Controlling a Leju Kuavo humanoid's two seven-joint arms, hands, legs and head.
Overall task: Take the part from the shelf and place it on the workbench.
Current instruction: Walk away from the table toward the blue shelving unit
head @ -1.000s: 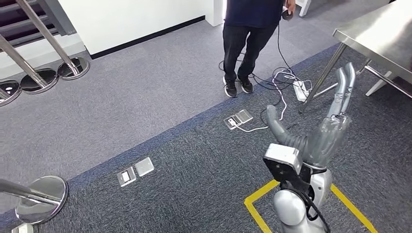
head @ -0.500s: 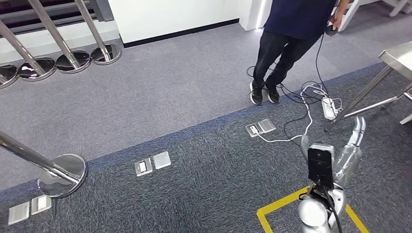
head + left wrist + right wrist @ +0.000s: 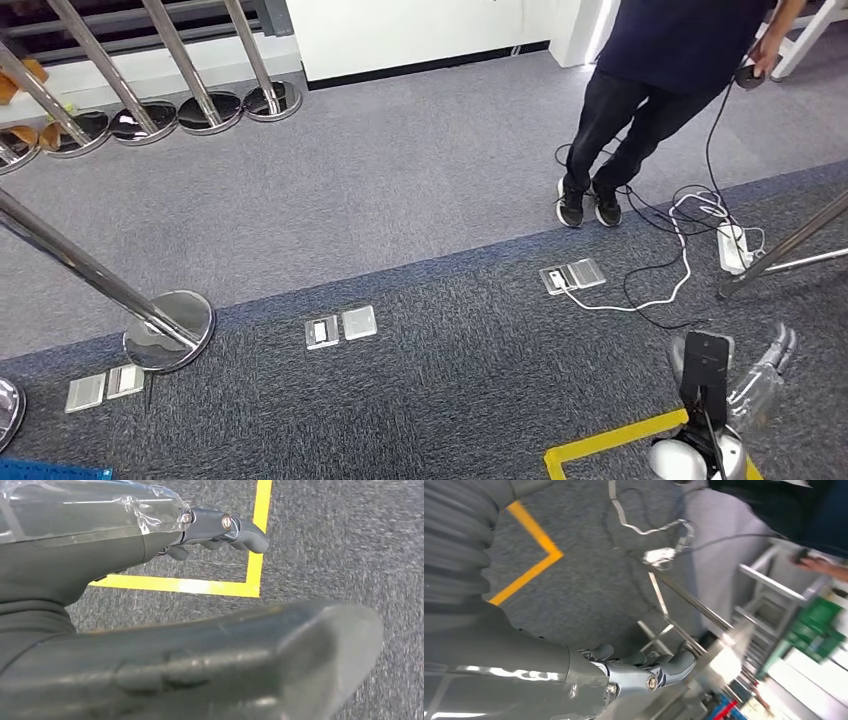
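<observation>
Meanwhile, right hand (image 3: 757, 380): in the head view it hung low at 5 o'clock, over the yellow tape (image 3: 608, 441) on the dark carpet, fingers loose and nothing in them.
Right wrist view: the right hand (image 3: 574, 676) lay released, its fingers (image 3: 666, 669) only lightly bent over bare carpet. Beyond them stood the steel legs of the workbench (image 3: 689, 599) and a green crate (image 3: 815, 630), blurred.
Left wrist view: the left hand (image 3: 125, 545) was released too, its fingers (image 3: 220, 524) stretched out above a corner of the yellow tape (image 3: 254, 540), the thick thumb (image 3: 260, 655) apart from them.
Part: neither hand held it; where it lay could not be told.
Workbench: the head view gave just a slanted leg (image 3: 790, 245) at 3 o'clock, with a power strip (image 3: 733, 248) and a white cable (image 3: 640, 300) beside it.
Others: a person (image 3: 660, 60) stood at 1 o'clock; a stanchion (image 3: 168, 325) at 9 o'clock; floor sockets (image 3: 340, 328) near the centre.
Since a second earlier: the whole head picture had shifted, so the camera had turned; the bench top seen then had slid out past the 3 o'clock edge. The right hand, raised with fingers pointing up then, had dropped towards the 5 o'clock corner.
</observation>
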